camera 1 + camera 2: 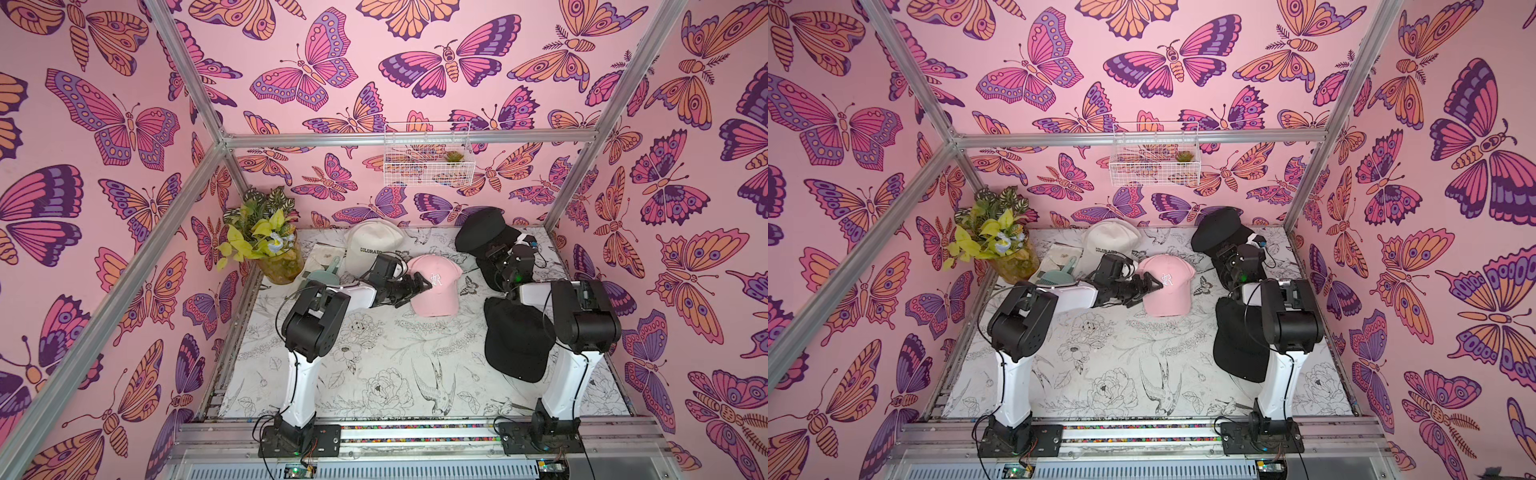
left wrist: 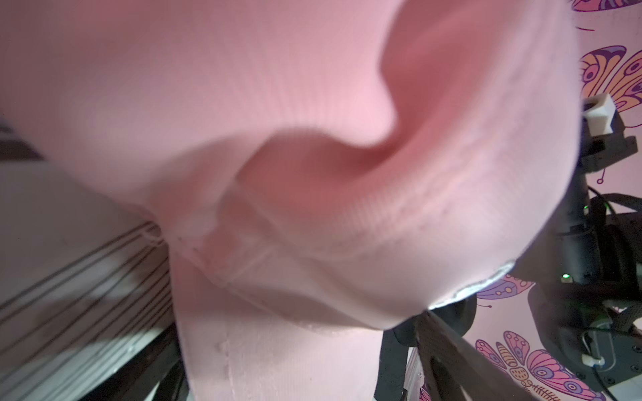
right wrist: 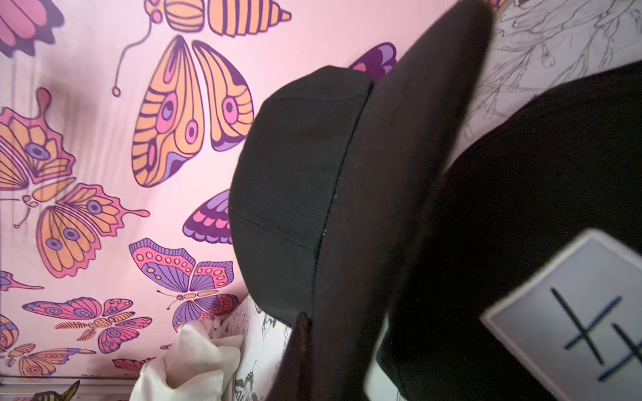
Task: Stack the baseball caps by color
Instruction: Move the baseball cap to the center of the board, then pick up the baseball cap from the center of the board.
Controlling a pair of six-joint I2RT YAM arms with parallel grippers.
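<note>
"COLORADO" is printed in black on the cream cap [image 1: 374,245], which is set at the back of the flower-printed table [image 1: 374,353]. A white embroidered "R" monogram is carried by the pink cap [image 1: 436,291], laid mid-table. The left gripper [image 1: 423,283] is held against the side of its crown, jaws spread wide. At the back right, the right gripper [image 1: 496,253] is clamped shut on the brim of a black cap [image 3: 302,180]. Just beside that brim a patched cap [image 3: 521,173] is seen, its white square patch [image 3: 573,319] marked with dark crossed lines that cannot be read. A third black cap [image 1: 515,345] is laid nearer the front, beside the right arm.
</note>
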